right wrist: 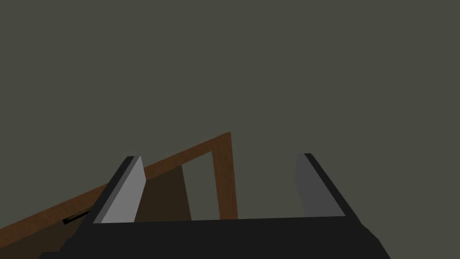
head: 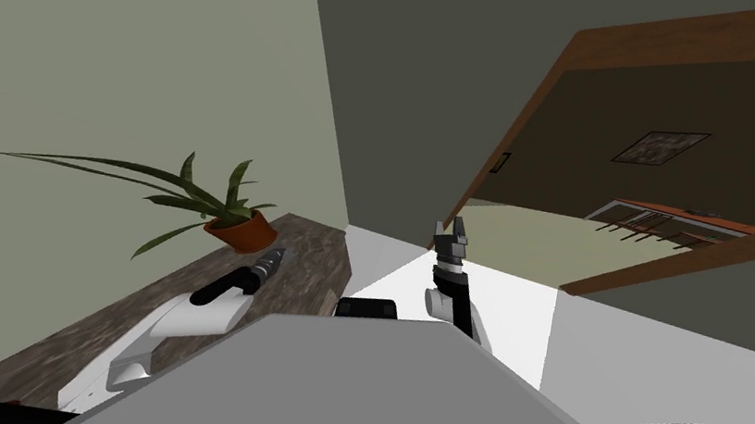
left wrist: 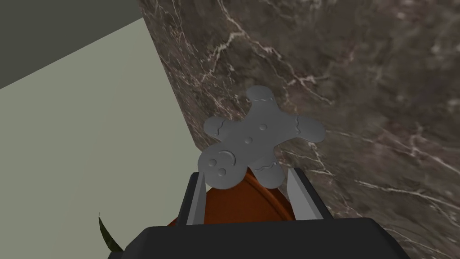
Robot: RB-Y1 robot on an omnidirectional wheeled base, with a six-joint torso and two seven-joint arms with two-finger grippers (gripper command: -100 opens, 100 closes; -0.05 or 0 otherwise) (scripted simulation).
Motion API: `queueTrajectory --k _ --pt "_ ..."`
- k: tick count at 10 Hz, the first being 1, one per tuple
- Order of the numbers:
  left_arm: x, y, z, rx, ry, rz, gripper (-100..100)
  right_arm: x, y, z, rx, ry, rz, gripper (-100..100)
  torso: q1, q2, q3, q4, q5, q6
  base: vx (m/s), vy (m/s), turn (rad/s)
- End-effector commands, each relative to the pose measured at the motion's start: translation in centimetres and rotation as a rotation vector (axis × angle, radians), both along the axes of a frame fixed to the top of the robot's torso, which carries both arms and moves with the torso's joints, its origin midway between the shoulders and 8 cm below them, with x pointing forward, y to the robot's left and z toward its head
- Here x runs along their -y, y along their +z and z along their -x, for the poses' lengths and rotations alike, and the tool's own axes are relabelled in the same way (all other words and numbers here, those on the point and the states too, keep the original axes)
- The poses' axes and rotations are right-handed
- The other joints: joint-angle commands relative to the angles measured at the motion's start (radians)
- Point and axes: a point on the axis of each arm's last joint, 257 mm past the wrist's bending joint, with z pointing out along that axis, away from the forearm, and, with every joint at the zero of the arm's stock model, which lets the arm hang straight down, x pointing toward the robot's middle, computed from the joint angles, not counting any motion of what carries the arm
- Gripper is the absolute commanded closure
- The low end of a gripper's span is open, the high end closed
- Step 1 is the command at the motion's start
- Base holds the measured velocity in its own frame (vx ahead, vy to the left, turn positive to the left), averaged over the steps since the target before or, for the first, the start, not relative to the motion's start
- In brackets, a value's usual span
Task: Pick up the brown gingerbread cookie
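The gingerbread cookie point(left wrist: 260, 126) is drawn plain grey, man-shaped, with raised buttons and a smile. My left gripper point(left wrist: 246, 174) is shut on it: the fingers point(left wrist: 196, 198) press its head and one arm, and the rest sticks out beyond the tips, over a dark brown marbled counter point(left wrist: 359, 90). In the head view the left gripper point(head: 270, 261) hangs over that counter point(head: 164, 313), right beside the potted plant. My right gripper point(head: 452, 234) is raised in front of my chest, its fingers point(right wrist: 128, 189) open with nothing between them.
A spiky green plant in an orange-brown pot point(head: 242, 228) stands on the counter by the wall; the pot point(left wrist: 242, 202) lies close behind the left fingers. A brown-framed doorway point(head: 550, 109) opens ahead on the right.
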Motion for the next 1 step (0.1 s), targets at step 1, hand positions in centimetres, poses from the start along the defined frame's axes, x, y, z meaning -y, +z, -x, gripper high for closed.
queueTrajectory --k 1 --pt "0.0 0.0 0.0 0.0 0.0 0.0 0 0.0 0.0 0.0 0.0 0.0 0.0 0 0.0 0.0 0.0 0.0 0.0 0.0 0.0 0.0 0.0"
